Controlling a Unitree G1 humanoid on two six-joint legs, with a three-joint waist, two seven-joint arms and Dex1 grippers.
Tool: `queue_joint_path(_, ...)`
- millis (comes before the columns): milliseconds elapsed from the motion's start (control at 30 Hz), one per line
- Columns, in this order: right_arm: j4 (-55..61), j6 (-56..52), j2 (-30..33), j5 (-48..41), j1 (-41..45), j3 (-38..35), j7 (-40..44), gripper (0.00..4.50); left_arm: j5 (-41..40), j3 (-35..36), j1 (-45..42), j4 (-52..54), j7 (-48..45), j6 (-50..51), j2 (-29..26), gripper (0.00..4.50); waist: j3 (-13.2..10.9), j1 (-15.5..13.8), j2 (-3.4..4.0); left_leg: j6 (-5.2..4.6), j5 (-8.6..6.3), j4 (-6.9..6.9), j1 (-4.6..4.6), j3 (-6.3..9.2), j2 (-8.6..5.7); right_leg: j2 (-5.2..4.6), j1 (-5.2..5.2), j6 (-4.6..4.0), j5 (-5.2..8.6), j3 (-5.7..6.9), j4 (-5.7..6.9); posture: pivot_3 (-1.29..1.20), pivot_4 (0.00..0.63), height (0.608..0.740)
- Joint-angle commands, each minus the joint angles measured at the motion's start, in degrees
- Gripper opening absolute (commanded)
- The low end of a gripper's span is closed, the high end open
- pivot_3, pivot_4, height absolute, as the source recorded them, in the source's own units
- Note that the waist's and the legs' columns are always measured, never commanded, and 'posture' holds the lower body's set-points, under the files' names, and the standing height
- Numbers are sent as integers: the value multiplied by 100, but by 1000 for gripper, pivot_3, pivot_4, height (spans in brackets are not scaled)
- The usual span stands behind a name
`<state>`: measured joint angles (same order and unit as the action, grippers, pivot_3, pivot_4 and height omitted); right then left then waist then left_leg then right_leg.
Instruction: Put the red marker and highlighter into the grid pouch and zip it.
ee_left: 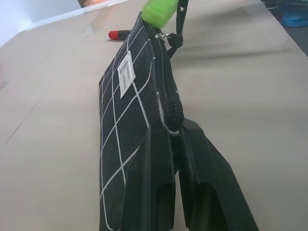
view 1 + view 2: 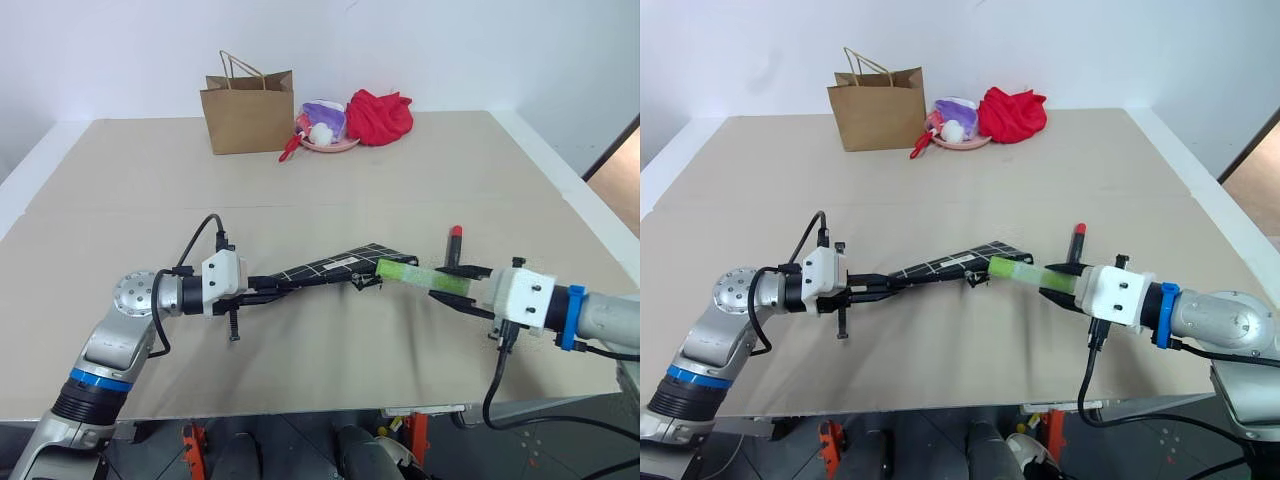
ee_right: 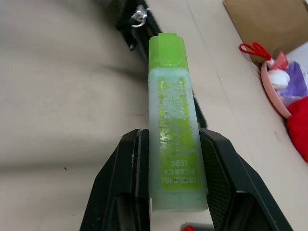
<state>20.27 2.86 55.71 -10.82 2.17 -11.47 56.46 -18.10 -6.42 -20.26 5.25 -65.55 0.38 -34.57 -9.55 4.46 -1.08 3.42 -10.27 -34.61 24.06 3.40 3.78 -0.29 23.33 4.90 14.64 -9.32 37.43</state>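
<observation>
matt black fabric grid pouch [image 1: 126, 115], translucent scuffed plastic highlighter [image 3: 175, 139], smooth black plastic fingers [image 3: 126, 183], matt beige tabletop [image 2: 300, 180], brown paper bag [image 2: 247, 115].

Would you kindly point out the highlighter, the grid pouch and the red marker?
highlighter [image 3: 173, 144]: right wrist view, mid barrel.
grid pouch [image 1: 120, 115]: left wrist view, gridded side panel.
red marker [image 2: 456, 233]: left eye view, red cap.

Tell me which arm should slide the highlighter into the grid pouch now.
Right. Its tool already grips the highlighter, cap end at the grid pouch by the zipper pull. The left tool is shut on the pouch's other end, holding it up.
</observation>
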Motion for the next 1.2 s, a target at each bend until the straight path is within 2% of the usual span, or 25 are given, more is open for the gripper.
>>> queue_joint_path(33,-39,271,84,47,100,-88,78,1089,-105,72,22,215,19,-11,5,0,0,-4,0,0,0,0,0,0,0,0,0,0,0,0,0,0,150,740)
queue_joint_path(433,-176,274,210,77,327,-19,277,1089,-91,35,88,316,41,18,31,0,0,-9,0,0,0,-2,0,0,0,0,-1,3,-3,0,0,0,150,740)
queue_joint_path(767,680,-1475,164,-1113,135,-108,440,1089,-61,-3,76,302,51,-1,60,0,0,-15,0,0,0,-3,0,1,0,0,-4,4,-3,0,1,0,150,740)
queue_joint_path(900,944,-2771,171,-2044,246,-223,250,1089,-59,-10,83,313,55,6,63,0,0,-15,0,0,0,-8,0,2,0,0,-5,2,-7,0,1,0,150,740)
queue_joint_path(1200,878,-3178,248,-2111,194,-280,294,1089,-39,-18,109,327,57,-31,64,0,0,-16,0,0,0,-13,1,2,0,0,-4,2,-7,0,1,0,150,740)
